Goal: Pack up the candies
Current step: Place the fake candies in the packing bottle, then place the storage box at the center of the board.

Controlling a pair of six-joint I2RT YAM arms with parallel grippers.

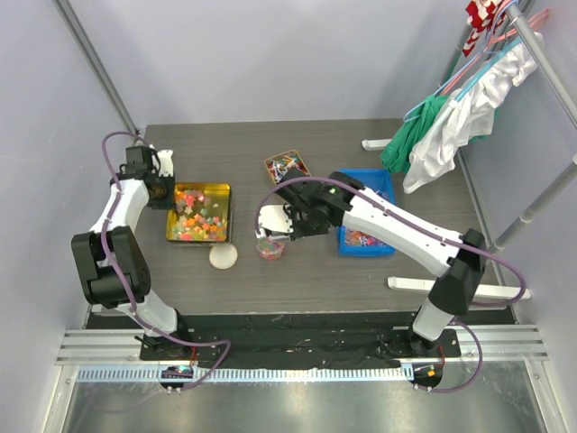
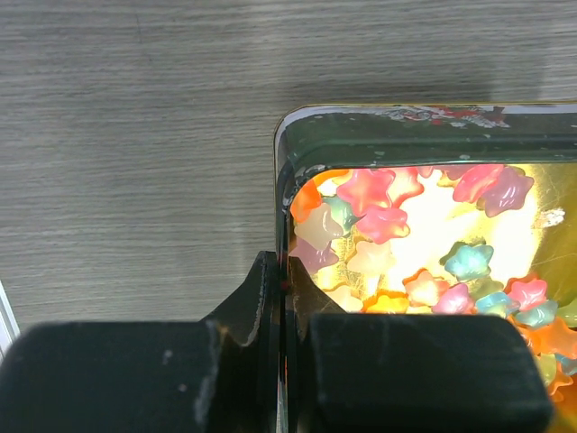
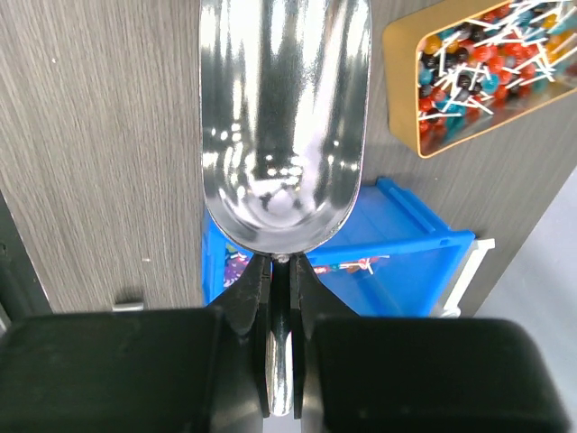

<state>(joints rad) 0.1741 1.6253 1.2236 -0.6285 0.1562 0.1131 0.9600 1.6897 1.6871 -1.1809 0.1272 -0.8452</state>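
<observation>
We find the candies [image 1: 200, 216] in a tray [image 2: 406, 144] at the left, a disc [image 1: 223, 256] near it, a cup [image 1: 270, 247] to the right (the scoop [image 1: 270, 219] at its far side), a bin [image 1: 374, 180] further right, and a smaller tray [image 1: 287, 167] behind.

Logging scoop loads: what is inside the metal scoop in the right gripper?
Nothing: the scoop is empty, its bowl showing only bare shiny metal and reflections. The right gripper clamps its handle. Whatever lies beneath the bowl is covered by it.
</observation>
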